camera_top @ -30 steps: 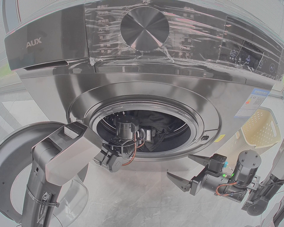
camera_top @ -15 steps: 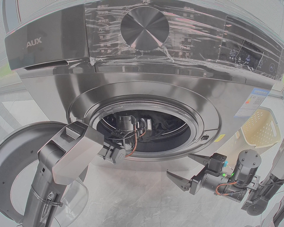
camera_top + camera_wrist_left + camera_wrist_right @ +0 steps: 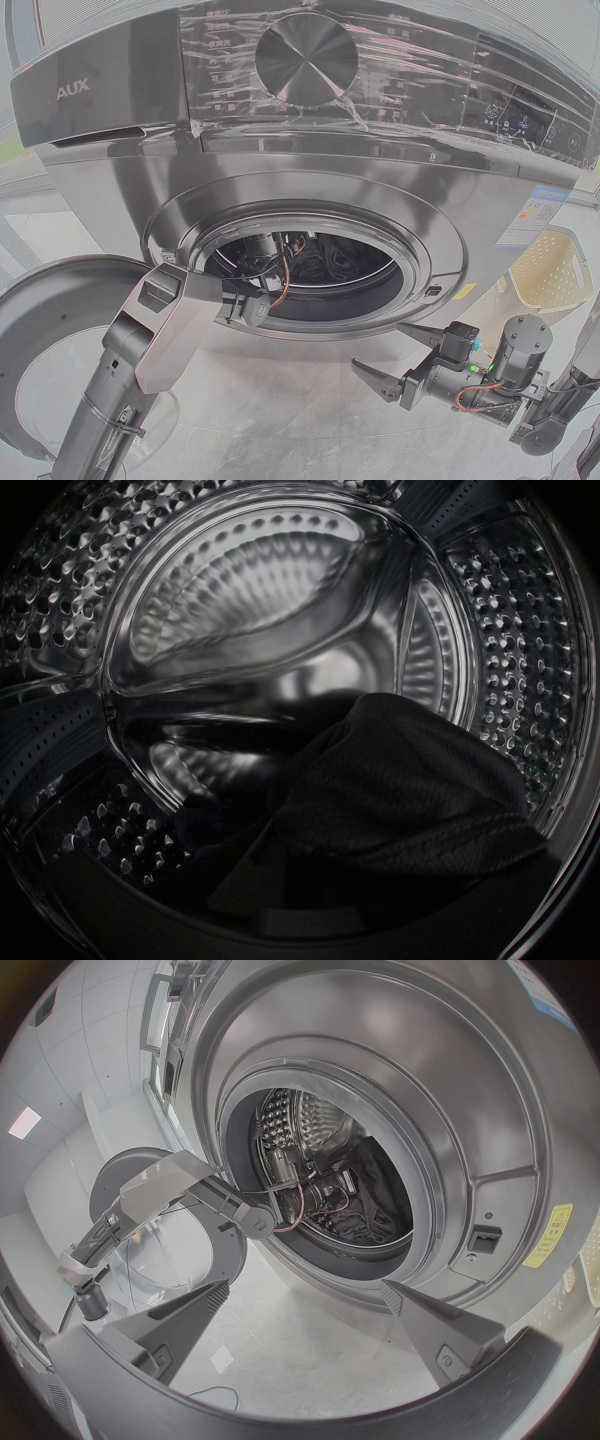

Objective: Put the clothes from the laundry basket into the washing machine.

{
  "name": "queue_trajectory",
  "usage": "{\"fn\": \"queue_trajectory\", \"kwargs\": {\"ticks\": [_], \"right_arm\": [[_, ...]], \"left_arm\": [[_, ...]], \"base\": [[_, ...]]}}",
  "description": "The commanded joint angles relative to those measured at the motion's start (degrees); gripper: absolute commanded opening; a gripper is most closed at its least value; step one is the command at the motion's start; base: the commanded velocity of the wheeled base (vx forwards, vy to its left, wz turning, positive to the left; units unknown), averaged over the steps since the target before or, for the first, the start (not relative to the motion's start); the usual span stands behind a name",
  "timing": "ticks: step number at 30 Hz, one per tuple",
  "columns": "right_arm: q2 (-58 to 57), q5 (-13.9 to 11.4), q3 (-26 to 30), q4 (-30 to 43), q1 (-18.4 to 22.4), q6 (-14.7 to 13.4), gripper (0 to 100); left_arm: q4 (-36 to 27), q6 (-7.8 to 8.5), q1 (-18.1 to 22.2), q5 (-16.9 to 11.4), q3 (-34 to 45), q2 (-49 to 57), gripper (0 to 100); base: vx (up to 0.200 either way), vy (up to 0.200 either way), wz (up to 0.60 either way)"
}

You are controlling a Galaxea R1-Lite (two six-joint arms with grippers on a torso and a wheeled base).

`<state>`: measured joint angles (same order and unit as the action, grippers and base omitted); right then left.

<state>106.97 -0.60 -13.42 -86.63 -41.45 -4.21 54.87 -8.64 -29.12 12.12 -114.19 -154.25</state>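
The grey washing machine (image 3: 325, 181) stands in front of me with its round opening (image 3: 306, 275) uncovered. My left arm reaches through that opening, its gripper (image 3: 334, 1188) inside the steel drum (image 3: 262, 605). A dark garment (image 3: 400, 792) lies low in the drum, right in front of the left wrist camera, and dark cloth (image 3: 375, 1197) shows beside the gripper. My right gripper (image 3: 377, 347) hangs open and empty outside the machine, below and right of the opening, its two black fingertips (image 3: 215, 1294) wide apart. The cream laundry basket (image 3: 553, 269) stands at the machine's right.
The round glass door (image 3: 37, 337) is swung open at the lower left, beside my left arm. Pale marbled floor (image 3: 300, 406) stretches below the machine. A yellow warning sticker (image 3: 547, 1235) and the door latch (image 3: 432, 291) sit right of the opening.
My left arm has pushed up and deeper into the drum, carrying its wrist farther inside. The right arm has stayed put.
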Motion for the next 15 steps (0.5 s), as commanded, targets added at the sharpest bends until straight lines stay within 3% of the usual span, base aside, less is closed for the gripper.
{"fn": "queue_trajectory", "kwargs": {"ticks": [1,6,15], "right_arm": [[0.1,0.0,0.0,0.0,-0.1,0.0,100],[0.1,0.0,0.1,0.0,0.0,0.0,100],[-0.1,0.0,0.2,0.0,0.1,0.0,100]], "left_arm": [[-0.2,-0.15,0.0,0.1,-0.4,-0.5,100],[-0.7,-1.46,-1.7,1.5,0.4,1.5,100],[-0.5,-0.50,-6.6,2.0,25.9,15.3,100]], "base": [[0.000,0.000,0.00],[0.000,0.000,0.00],[0.000,0.000,0.00]]}}
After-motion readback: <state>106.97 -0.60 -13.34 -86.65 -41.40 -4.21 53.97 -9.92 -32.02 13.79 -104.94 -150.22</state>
